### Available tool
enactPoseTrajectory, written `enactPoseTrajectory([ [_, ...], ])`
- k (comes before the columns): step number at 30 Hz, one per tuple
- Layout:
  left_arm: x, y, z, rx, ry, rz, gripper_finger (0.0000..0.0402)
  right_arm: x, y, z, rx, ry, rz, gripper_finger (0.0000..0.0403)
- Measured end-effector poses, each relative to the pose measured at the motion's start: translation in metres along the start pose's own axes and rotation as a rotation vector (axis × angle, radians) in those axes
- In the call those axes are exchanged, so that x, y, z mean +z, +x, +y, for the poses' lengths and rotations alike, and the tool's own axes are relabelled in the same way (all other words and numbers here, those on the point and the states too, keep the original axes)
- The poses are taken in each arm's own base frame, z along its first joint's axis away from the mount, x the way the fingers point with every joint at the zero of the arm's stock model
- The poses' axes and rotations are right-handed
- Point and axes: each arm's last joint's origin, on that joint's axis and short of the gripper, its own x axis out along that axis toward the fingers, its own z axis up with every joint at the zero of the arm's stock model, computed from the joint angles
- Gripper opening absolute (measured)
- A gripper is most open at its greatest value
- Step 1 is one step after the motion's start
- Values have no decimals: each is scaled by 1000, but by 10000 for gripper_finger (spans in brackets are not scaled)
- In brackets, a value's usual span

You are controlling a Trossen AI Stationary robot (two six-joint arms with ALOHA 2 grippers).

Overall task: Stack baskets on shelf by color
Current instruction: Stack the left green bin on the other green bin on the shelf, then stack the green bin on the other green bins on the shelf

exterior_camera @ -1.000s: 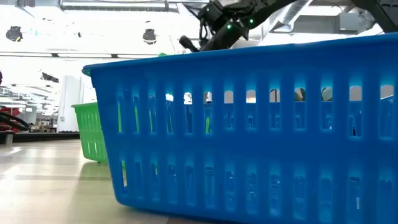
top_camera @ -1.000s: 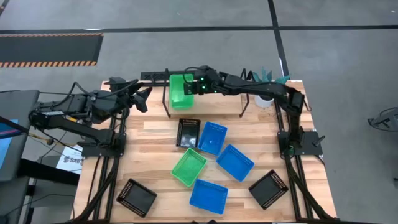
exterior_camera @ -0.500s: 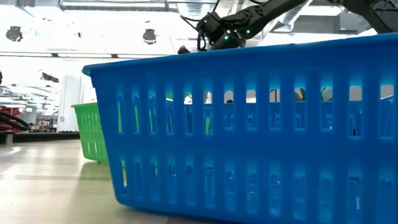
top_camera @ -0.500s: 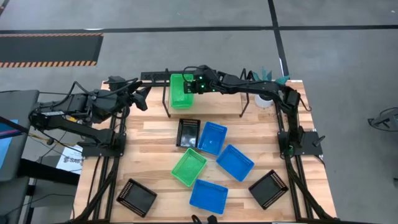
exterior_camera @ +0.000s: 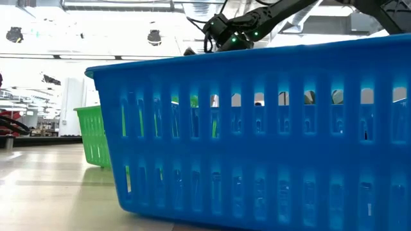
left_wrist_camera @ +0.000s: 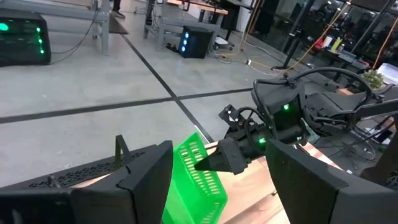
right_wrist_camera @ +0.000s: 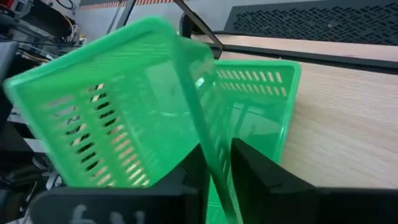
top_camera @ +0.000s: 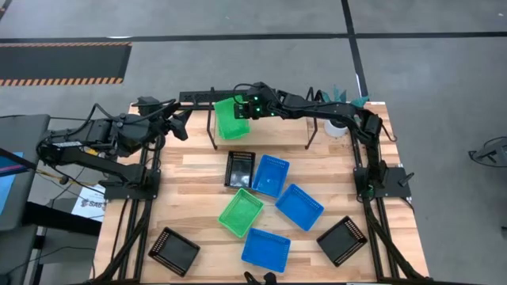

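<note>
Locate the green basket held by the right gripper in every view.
High: held green basket at the table's far edge, by the shelf.
Low: not identifiable; the blue basket blocks it.
Left wrist: center bottom.
Right wrist: tilted, filling the left half.
Shared landmark: the right gripper, pinching its wall.

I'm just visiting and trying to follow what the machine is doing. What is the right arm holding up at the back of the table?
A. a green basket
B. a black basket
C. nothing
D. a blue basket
A: the right gripper has its fingers pinched on the wall of a tilted green basket, held over another green basket at the shelf.
</note>
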Motion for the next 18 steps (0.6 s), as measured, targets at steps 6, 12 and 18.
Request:
enactPoseTrajectory([
  [6,0,0,0,1,1,0,244,5,0,-4,-8,6,-9,119],
  [12,0,0,0,1,4,0,244,9,0,-8,-14,13,-19,141],
  [18,-1,0,1,4,17,10,244,15,-3,-10,7,3,-18,157],
])
